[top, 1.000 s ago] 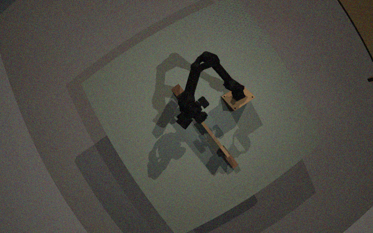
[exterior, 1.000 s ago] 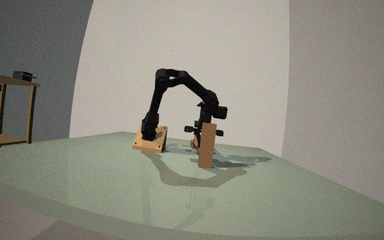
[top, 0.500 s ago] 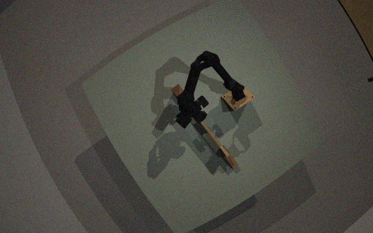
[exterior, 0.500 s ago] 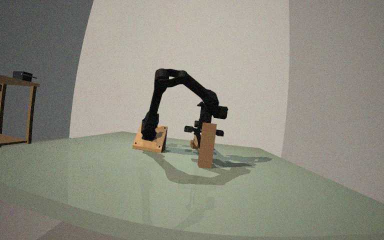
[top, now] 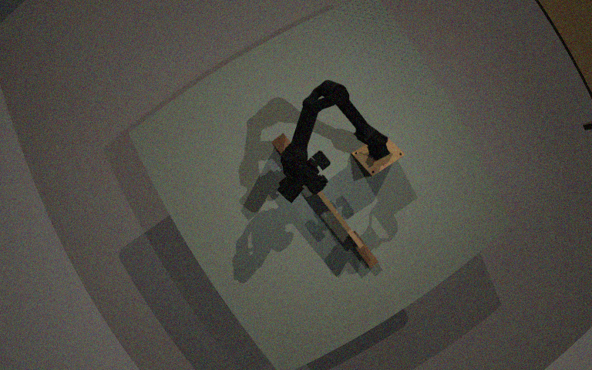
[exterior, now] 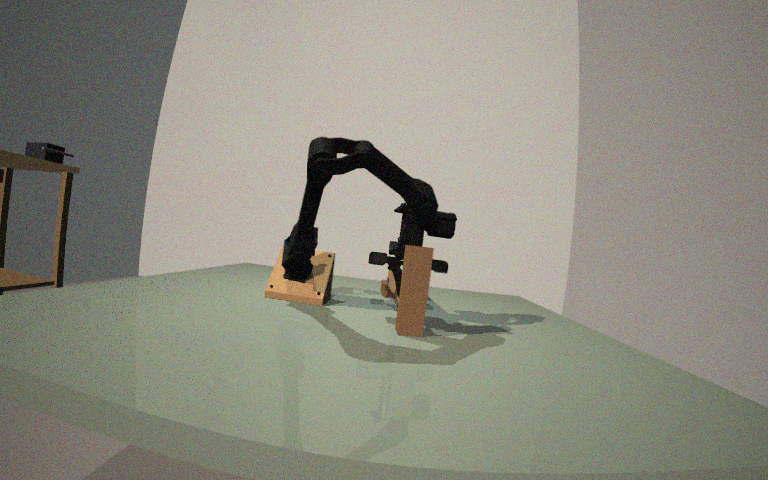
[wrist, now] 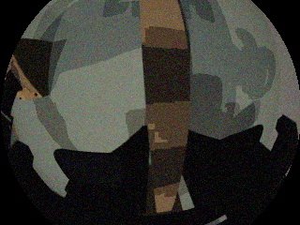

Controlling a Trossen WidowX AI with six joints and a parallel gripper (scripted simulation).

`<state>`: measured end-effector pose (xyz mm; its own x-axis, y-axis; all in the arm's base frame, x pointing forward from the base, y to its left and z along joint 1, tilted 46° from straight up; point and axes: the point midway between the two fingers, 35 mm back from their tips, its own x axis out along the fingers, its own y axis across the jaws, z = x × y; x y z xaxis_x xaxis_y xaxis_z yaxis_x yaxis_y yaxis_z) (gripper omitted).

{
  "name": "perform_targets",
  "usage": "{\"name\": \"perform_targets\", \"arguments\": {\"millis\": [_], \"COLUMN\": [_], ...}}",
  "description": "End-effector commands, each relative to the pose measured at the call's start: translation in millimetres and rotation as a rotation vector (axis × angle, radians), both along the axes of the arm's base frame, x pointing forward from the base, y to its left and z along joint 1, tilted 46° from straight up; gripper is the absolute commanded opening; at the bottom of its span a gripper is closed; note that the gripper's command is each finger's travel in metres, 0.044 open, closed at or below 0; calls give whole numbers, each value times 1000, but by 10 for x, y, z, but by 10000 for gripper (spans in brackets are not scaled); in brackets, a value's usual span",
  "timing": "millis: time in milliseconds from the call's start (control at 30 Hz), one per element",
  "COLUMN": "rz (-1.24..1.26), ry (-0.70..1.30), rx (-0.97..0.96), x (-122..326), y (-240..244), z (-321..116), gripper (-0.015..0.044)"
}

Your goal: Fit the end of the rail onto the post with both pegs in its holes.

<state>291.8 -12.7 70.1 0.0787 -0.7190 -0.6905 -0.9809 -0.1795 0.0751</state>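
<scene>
The long wooden rail (top: 336, 212) (wrist: 168, 114) runs from under my gripper to the low footboard block (top: 368, 258); its far end lies at that block. My gripper (top: 305, 185) (wrist: 157, 129) is shut on the rail close to its near end, with a black finger on each side of it. The short wooden post (top: 280, 142) (exterior: 416, 291) stands upright just beyond my gripper. The pegs, the holes and the joint between rail end and post are hidden by the arm and the post. I cannot tell whether the rail touches the post or is exactly level.
The arm's wooden base plate (top: 373, 169) (exterior: 286, 293) stands beside the rail on the greenish table (top: 436, 209) (exterior: 198, 367). The arm arches from it over to the rail. A wooden shelf (exterior: 36, 161) stands off at the far left in the exterior view.
</scene>
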Motion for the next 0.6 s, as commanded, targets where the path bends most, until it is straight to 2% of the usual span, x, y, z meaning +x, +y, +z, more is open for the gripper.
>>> {"name": "perform_targets", "arguments": {"millis": [0,567], "rz": [7,7], "ry": [-8,-8], "rx": [4,3], "x": [10,19], "y": [4,-32], "z": [50,90], "gripper": [0,0]}}
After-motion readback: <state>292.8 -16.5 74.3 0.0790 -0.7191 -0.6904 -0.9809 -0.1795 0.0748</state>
